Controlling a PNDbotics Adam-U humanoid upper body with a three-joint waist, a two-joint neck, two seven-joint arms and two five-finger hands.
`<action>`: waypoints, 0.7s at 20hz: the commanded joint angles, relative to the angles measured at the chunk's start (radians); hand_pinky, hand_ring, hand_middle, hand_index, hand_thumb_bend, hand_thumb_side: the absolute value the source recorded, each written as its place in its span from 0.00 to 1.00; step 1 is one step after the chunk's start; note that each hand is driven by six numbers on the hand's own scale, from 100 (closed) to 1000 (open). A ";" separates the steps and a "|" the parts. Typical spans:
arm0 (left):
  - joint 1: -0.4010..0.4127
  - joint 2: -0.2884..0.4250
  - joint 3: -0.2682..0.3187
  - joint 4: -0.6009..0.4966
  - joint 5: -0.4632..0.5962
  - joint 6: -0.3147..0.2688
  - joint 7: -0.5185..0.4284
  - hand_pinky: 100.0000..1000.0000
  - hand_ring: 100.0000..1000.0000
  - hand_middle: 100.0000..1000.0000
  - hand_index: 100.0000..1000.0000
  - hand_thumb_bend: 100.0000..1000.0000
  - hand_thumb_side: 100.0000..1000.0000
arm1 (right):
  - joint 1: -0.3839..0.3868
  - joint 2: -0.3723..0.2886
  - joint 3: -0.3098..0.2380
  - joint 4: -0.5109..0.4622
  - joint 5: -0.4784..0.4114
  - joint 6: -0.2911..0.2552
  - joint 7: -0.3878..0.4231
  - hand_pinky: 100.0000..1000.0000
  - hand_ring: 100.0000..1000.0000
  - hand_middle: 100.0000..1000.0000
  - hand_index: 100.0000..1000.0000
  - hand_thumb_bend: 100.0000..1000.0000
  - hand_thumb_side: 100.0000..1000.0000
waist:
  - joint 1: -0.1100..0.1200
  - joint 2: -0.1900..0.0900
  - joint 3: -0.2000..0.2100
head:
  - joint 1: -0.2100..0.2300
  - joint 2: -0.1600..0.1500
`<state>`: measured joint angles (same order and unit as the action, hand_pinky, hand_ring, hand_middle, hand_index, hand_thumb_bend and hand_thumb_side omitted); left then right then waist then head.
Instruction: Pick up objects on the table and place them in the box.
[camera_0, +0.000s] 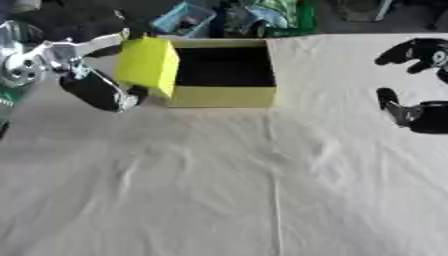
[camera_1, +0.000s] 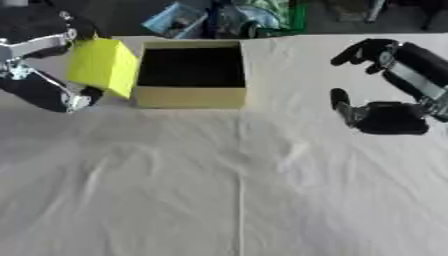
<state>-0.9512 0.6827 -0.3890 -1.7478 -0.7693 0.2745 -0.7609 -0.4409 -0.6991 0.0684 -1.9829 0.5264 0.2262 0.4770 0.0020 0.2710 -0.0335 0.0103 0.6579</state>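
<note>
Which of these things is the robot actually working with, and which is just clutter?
Part of the job:
- yellow block, held by the left hand
- open box
- right hand, idle at the right

Just lying about:
- blue and green clutter beyond the table
- white tablecloth

One yellow block (camera_0: 146, 64) and one open box (camera_0: 223, 95) are being shown beside two hands.

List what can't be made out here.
- Box floor: dark in both views; contents unknown.
- Right hand: cut off by the left eye view's right edge.
- Clutter beyond the table: blurred.
</note>
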 joint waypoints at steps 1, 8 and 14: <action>-0.049 -0.027 0.025 0.068 -0.016 -0.020 0.045 0.68 0.63 0.53 0.80 0.00 0.09 | -0.020 -0.014 -0.008 -0.017 -0.004 -0.005 -0.001 0.78 0.86 0.82 0.83 0.00 0.24 | 0.014 -0.012 -0.005 | 0.009 -0.011; -0.148 -0.133 0.056 0.279 -0.062 -0.096 0.166 0.65 0.61 0.51 0.78 0.00 0.08 | -0.036 -0.009 -0.007 -0.017 -0.006 -0.008 -0.002 0.78 0.86 0.82 0.83 0.00 0.24 | 0.019 0.013 -0.022 | 0.031 -0.033; -0.202 -0.205 0.093 0.452 -0.121 -0.170 0.264 0.64 0.60 0.50 0.76 0.00 0.10 | -0.060 -0.003 -0.003 -0.017 -0.011 -0.015 -0.002 0.78 0.86 0.82 0.83 0.00 0.23 | 0.021 0.036 -0.043 | 0.052 -0.064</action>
<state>-1.1261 0.4793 -0.3186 -1.3192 -0.8738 0.1164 -0.5189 -0.4860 -0.6890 0.0718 -1.9829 0.5212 0.2171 0.4745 0.0109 0.3159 -0.0766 0.0556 0.6077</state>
